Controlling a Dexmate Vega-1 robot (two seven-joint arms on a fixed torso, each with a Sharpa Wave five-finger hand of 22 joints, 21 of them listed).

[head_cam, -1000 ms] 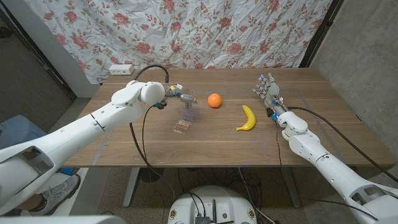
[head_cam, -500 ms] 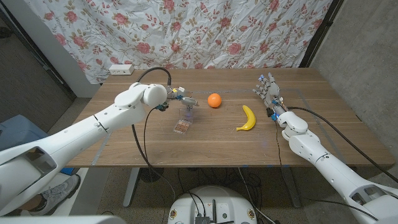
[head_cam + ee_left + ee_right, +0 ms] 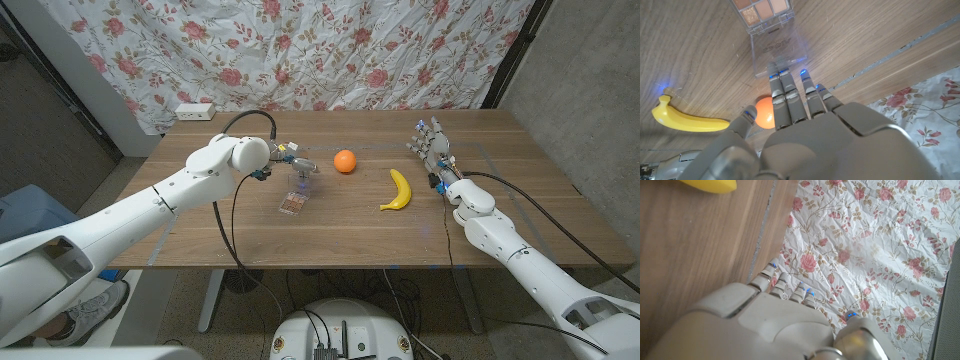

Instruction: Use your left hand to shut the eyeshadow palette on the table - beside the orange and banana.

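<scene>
One light, hinged palette (image 3: 294, 196) stands open, clear lid up, left hand (image 3: 291, 156) at its twelve o'clock, fingers extended, holding nothing — push the slippery lid's top edge.

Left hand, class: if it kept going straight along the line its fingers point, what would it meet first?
Most likely the clear raised lid of the eyeshadow palette: in the wrist view the left hand has its fingertips right at the lid's edge. Whether they already touch is unclear.
</scene>
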